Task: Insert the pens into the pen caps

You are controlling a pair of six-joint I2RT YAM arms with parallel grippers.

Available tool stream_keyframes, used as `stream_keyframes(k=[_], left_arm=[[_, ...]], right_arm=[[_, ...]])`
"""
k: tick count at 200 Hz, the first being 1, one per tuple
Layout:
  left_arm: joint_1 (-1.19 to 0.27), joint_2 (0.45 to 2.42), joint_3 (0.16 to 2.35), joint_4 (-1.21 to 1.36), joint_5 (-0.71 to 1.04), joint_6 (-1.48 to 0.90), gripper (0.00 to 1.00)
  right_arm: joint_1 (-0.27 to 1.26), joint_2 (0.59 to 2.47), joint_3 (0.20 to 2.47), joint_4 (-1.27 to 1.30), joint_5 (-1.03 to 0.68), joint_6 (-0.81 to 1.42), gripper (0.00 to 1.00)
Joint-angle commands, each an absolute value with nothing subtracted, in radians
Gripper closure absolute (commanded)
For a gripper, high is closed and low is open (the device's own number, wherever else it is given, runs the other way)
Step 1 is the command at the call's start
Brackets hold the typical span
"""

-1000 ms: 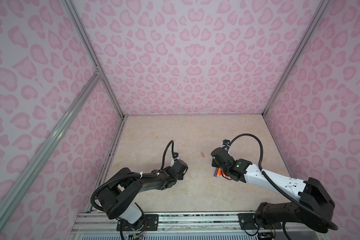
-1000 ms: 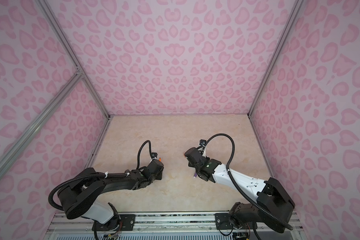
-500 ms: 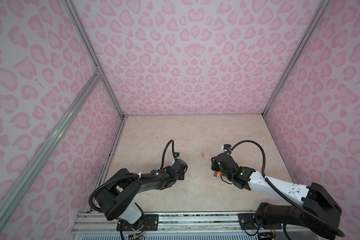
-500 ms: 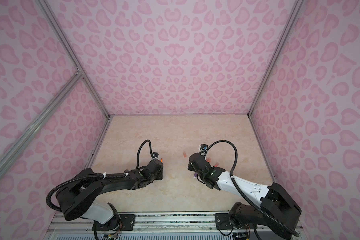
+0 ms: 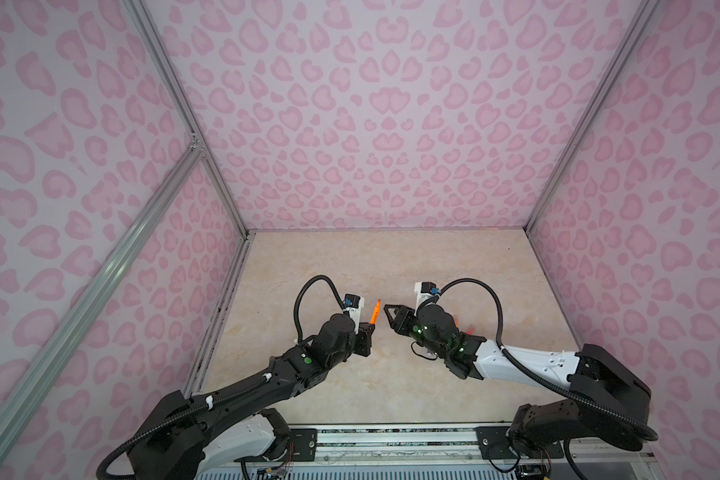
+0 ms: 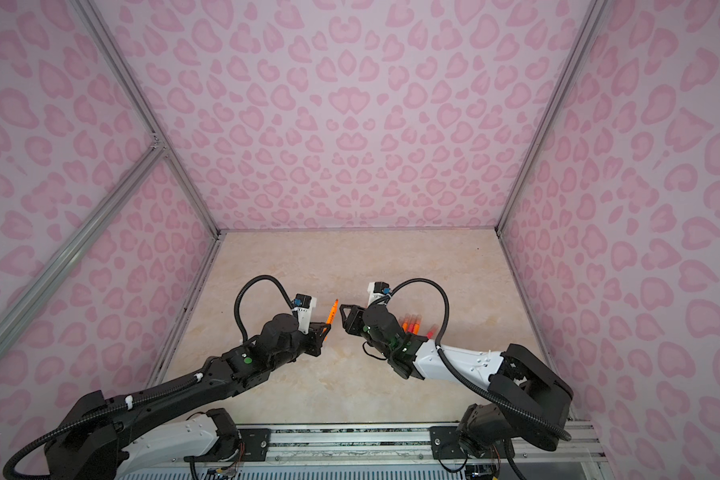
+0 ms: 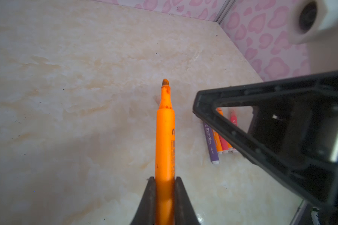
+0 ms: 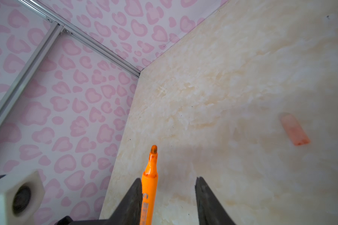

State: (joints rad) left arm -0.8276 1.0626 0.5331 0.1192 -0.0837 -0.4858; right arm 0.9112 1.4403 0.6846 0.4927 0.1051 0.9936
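Standing here, I see the left gripper [image 7: 165, 178] clamped on the lower barrel of an orange pen [image 7: 165, 140]. It holds the pen off the surface [image 5: 391, 266], bare tip pointing up and away, close to the right gripper [image 8: 168, 179]. That gripper has its jaws apart. In the right wrist view the pen's neck runs along one jaw, but nothing is pinched there. One translucent pale orange pen cap [image 8: 295, 129] lies flat on the surface, off to the side of the open jaws and apart from everything. The other pens [image 7: 218, 142], one purple and the rest orange and pink-red, lie side by side near the right arm.

I'd say the job now is handing the held pen over to the right gripper. The right gripper should move in on the held pen and close on it. The left gripper should then let go, once the right one holds the pen. Cap mouth and tip want lining up before any push. The left gripper sits far from the tip, so a sideways shove could swing the pen.
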Motion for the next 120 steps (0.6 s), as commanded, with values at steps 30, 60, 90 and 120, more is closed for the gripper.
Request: stream_keyframes(k=[30, 60, 90, 120], left_arm=[[-0.836, 1.046, 0.527, 0.167, -0.026, -0.463, 0.97], [-0.847, 1.032, 0.531, 0.167, -0.023, -0.46, 0.97], [-0.857, 1.002, 0.526, 0.164, -0.025, -0.454, 0.97], [-0.863, 0.999, 0.525, 0.158, -0.031, -0.448, 0.97]], right_arm=[[0.948, 1.46, 0.711, 0.57, 0.115, 1.0, 0.57], [0.953, 1.479, 0.721, 0.567, 0.118, 1.008, 0.61], [0.953, 1.503, 0.739, 0.562, 0.119, 1.017, 0.62], [0.955, 1.511, 0.745, 0.569, 0.119, 1.018, 0.72]])
